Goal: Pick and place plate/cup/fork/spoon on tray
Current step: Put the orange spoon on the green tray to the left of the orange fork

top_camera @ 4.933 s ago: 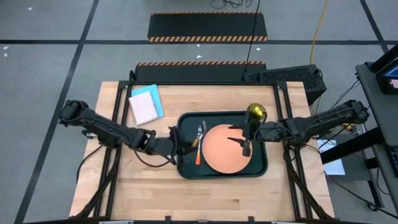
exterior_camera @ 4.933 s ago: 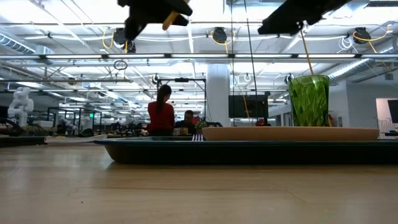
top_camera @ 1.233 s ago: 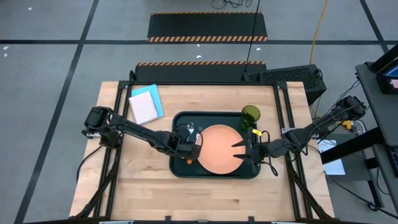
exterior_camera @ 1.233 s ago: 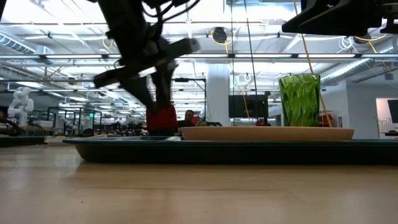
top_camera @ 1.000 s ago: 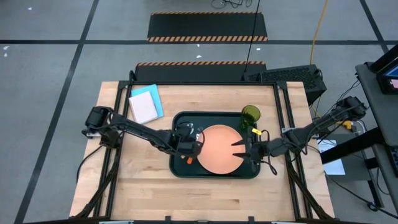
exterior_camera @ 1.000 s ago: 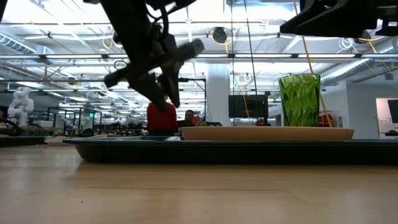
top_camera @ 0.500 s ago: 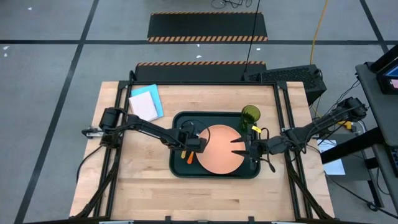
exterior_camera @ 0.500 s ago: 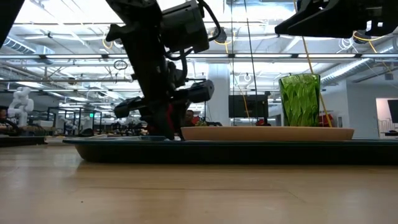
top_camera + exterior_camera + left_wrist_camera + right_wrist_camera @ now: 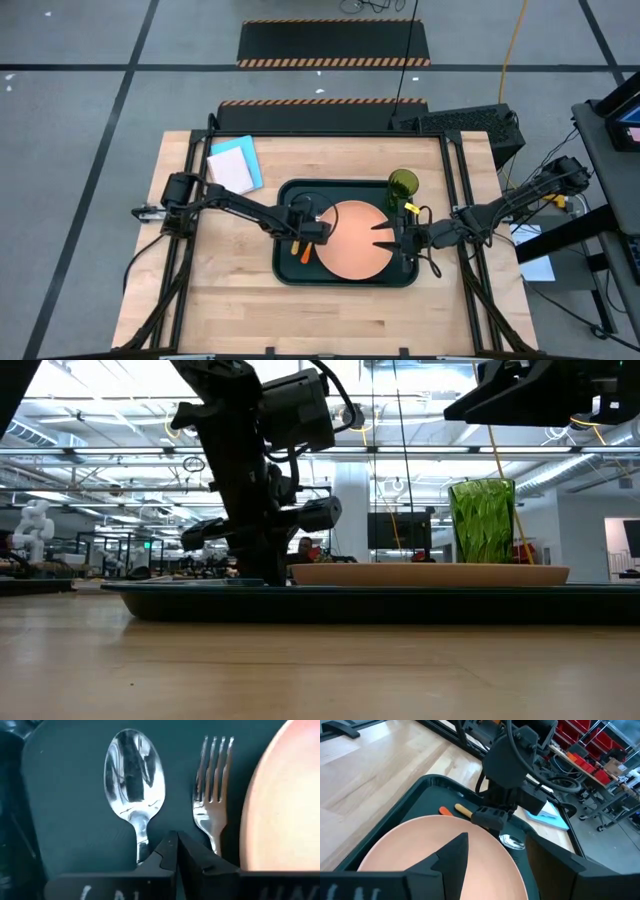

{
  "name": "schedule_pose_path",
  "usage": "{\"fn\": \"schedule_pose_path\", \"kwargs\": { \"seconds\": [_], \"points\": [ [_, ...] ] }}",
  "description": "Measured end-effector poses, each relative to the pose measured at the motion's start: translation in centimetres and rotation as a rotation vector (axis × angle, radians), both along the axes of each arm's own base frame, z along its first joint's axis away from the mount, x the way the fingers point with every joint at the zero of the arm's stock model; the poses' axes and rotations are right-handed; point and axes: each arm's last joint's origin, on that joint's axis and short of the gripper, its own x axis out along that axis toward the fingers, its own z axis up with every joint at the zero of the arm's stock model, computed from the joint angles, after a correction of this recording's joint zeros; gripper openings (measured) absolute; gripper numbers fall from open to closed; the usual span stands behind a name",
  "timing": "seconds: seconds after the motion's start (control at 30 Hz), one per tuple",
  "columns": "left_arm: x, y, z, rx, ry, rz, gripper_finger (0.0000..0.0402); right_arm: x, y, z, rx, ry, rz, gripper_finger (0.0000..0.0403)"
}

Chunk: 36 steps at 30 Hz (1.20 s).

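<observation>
1. Four items sit on the tray already: plate, cup, and the spoon lying beside the fork, just left of the plate.
2. The left tool is low over the cutlery, tips pressed together, holding nothing, between the two handles. Both run lengthwise from the tool, bowl and tines pointing to the far side.
3. The right tool hovers spread over the plate's right edge, empty, farther from the cutlery.
4. The orange handles are sticking out from under the left tool; whether spoon and fork touch I cannot tell.
</observation>
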Motion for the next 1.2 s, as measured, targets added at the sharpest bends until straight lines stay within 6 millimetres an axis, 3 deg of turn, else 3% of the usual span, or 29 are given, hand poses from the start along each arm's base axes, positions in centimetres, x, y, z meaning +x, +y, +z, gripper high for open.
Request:
{"fn": "schedule_pose_path", "kwargs": {
  "seconds": [0.47,0.93,1.2],
  "points": [
    [-0.9,0.2,-0.4,-0.002,0.07,0.068,0.0013,0.0,0.0,0.0,0.0,0.0,0.0,0.0189],
    [-0.8,2.3,-0.4,0.049,0.067,0.127,0.0014,0.0,0.0,0.1,0.002,-0.013,0.001,0.0189],
    [0.3,2.5,0.8,0.114,-0.023,0.038,0.0014,0.0,0.0,0.1,0.001,-0.013,0.001,0.0189]
  ]
}}
